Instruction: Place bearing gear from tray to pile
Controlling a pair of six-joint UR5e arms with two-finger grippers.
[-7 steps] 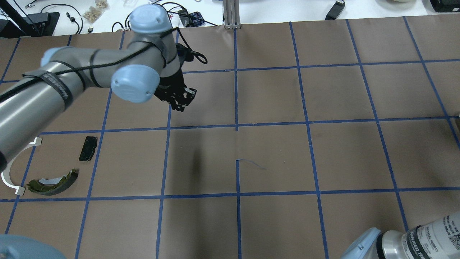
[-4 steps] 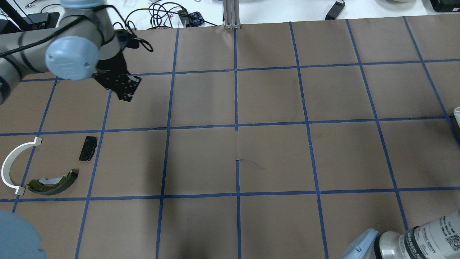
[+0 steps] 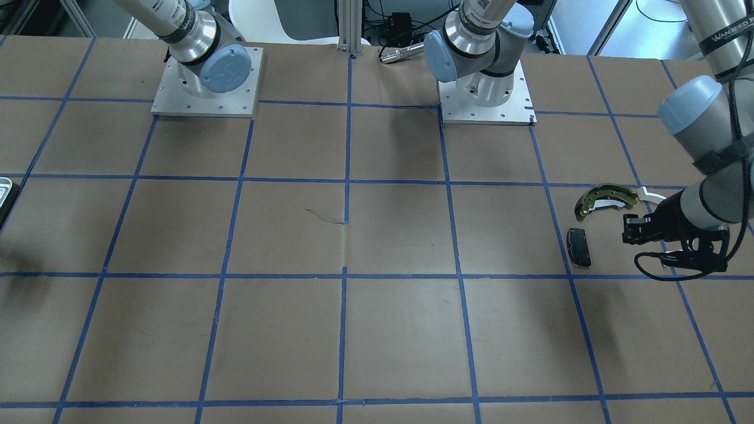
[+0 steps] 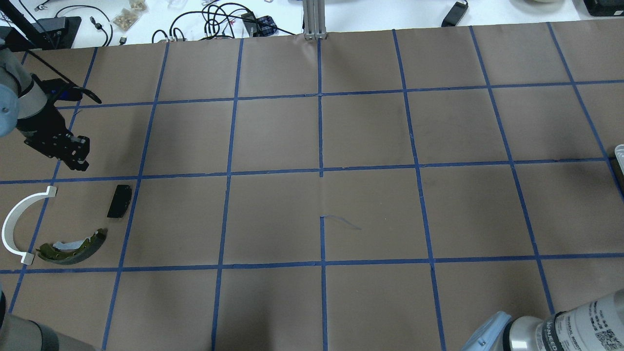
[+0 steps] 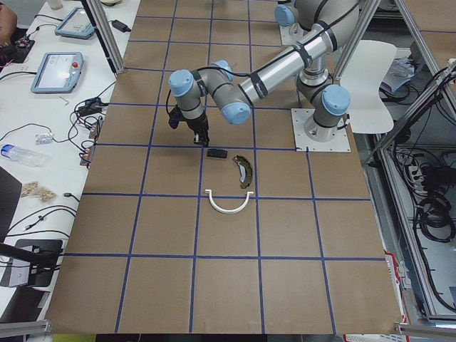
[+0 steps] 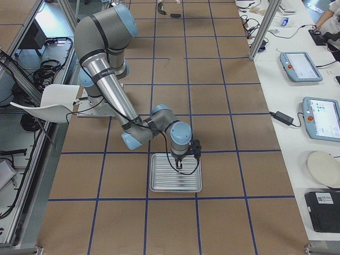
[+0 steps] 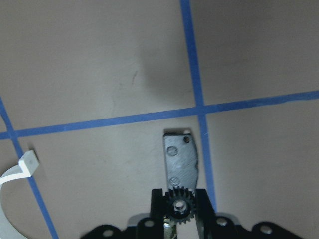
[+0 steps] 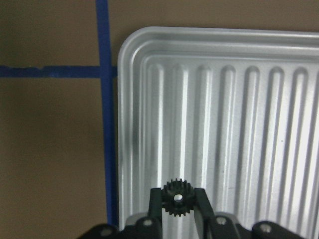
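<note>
A small black toothed bearing gear sits pinched upright between the two fingers of my left gripper, with its teeth showing above the fingertips. It hangs over the brown paper worktop, which is marked with a blue tape grid. The gear is near the flat black rectangular pad, on the side of the pad away from my base. In the left wrist view the pad lies just ahead of the gear, and I can see no contact between them.

On the pad's other side, towards my base, lies the curved olive-and-black brake shoe. The white curved plastic arc strip lies to the pad's left. Its near end is close to the shoe, and I cannot tell whether they touch.

Well apart from the pad, at the opposite end of the worktop, stands the ribbed silver metal tray. My right gripper is over that tray near one corner, closed on a second black toothed gear.
</note>
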